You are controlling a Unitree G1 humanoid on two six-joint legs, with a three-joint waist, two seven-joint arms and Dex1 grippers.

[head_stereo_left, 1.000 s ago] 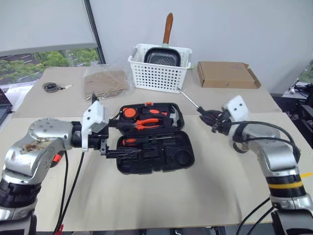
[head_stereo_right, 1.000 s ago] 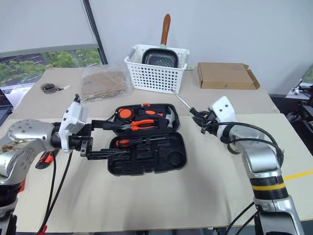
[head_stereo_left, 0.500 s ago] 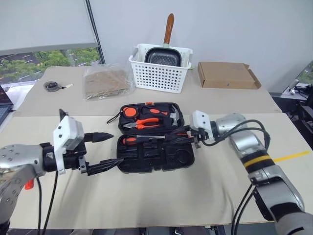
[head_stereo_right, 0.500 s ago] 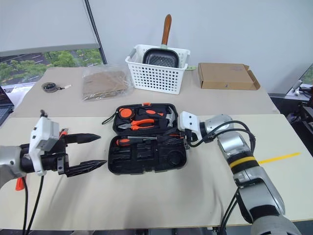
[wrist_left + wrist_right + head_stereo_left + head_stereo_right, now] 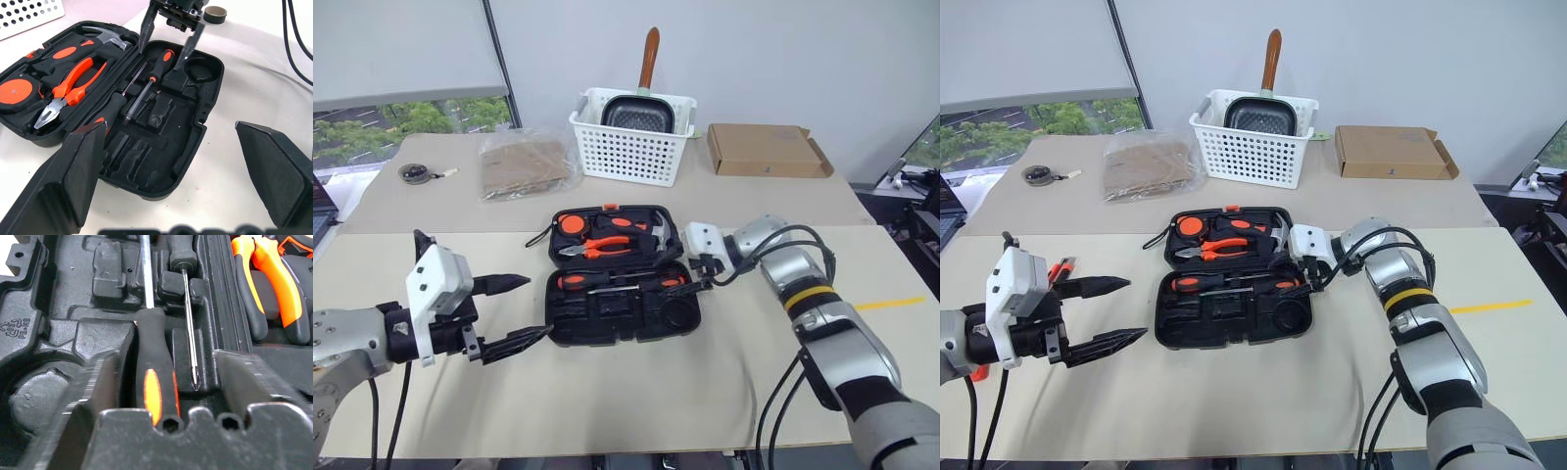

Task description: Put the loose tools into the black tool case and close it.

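The black tool case is lying open at table centre. Two orange-and-black screwdrivers are resting in its near tray, lying opposite ways. The right gripper is standing over the right-hand screwdriver's handle with its jaws spread and nothing clamped. The left gripper is hanging wide open and empty at the case's 9 o'clock, well apart from it.

Risk: the screwdriver shafts appear to be sitting on top of the moulded slots rather than pressed in. If so, a lid swung shut could be fouling on them and failing to latch. A fingertip lifting carelessly could also be dragging the handle out.

A red-and-black tool is lying beside the left wrist, partly hidden. The tape ring is resting beyond the right gripper.

At 12 o'clock a white basket is holding a pan; a cardboard box is sitting at 1 o'clock and a plastic bag at 11 o'clock. None is obstructing the lid.
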